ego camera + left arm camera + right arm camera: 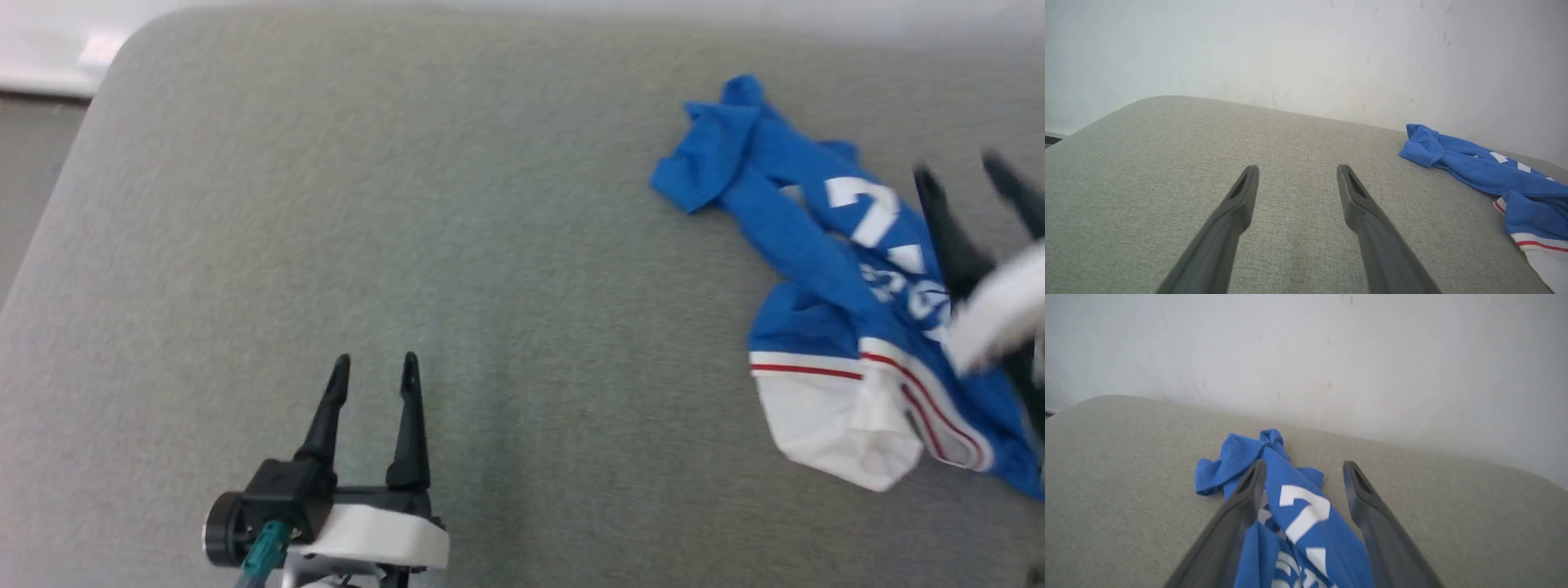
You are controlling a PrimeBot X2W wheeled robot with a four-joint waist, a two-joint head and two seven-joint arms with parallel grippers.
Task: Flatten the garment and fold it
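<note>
I see the shirt (816, 245) bunched in a crumpled strip along the right edge of the grey surface (408, 204), running from near the far right corner back toward the near side. Its blue body is twisted, with the white lettering (873, 212) facing up, and a white sleeve (833, 416) with a thin red stripe lies at the nearer end. My right pincer (957, 167) is over the shirt by the right edge, blurred in the head view, with its two dark fingers apart. In the right wrist view that pincer (1304, 465) stands spread wide with the shirt (1274, 457) lying between and below the fingers. Both fingers are above the cloth, and neither touches it; nothing is clamped. My left pincer (375, 359) sits toward the near left of the surface, fingers apart, over bare fabric and well apart from the shirt. In the left wrist view it (1297, 171) points across the surface toward the pale wall (1290, 49), with the shirt (1486, 175) off to the right.
</note>
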